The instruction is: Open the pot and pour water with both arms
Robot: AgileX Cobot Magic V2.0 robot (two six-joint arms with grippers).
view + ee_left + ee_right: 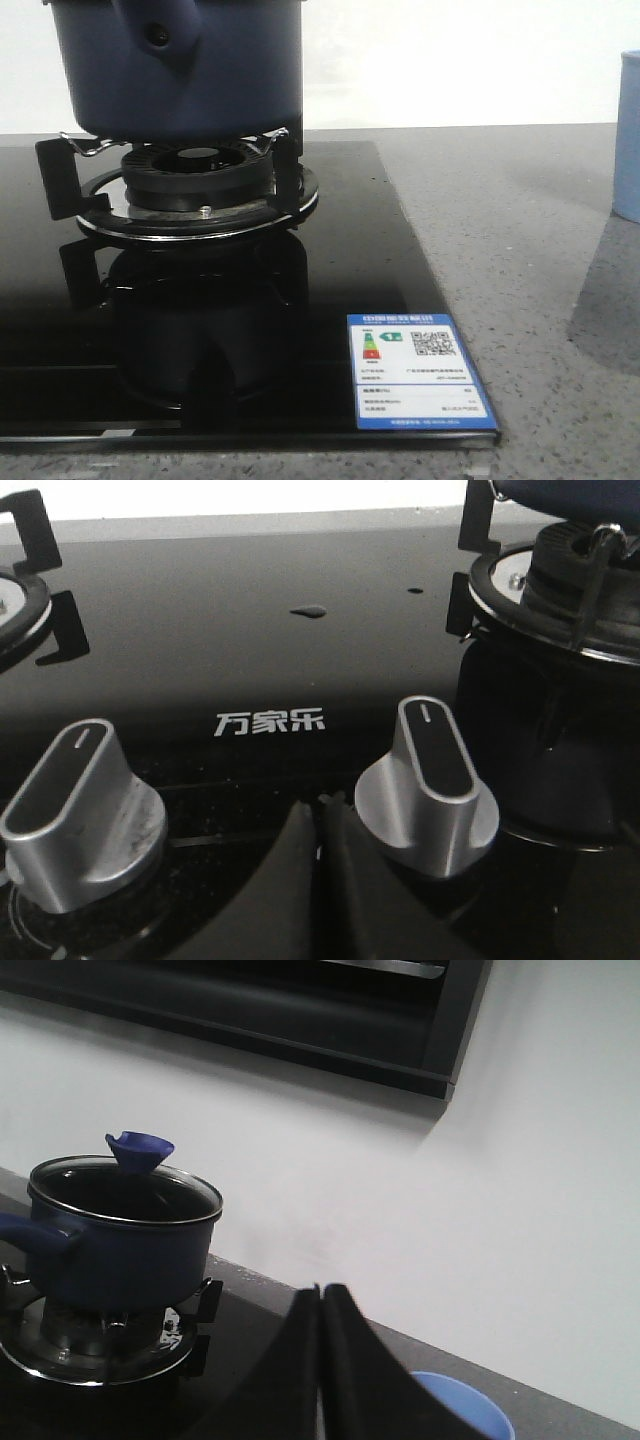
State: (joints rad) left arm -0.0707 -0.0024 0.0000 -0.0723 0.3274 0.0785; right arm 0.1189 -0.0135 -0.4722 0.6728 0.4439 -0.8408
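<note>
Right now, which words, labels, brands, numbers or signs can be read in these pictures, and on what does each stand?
"万家乐": white brand lettering on the black glass stovetop, between the two silver knobs.
Energy label sticker at the stovetop's front corner: blue header, coloured bars and QR code show, but its text and numbers are too small to read.

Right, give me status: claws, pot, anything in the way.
Left claw shut, empty, low over the stove knobs. Right claw shut, empty, off the pot. Pot on burner, lid on. Blue cup beside the stove.
</note>
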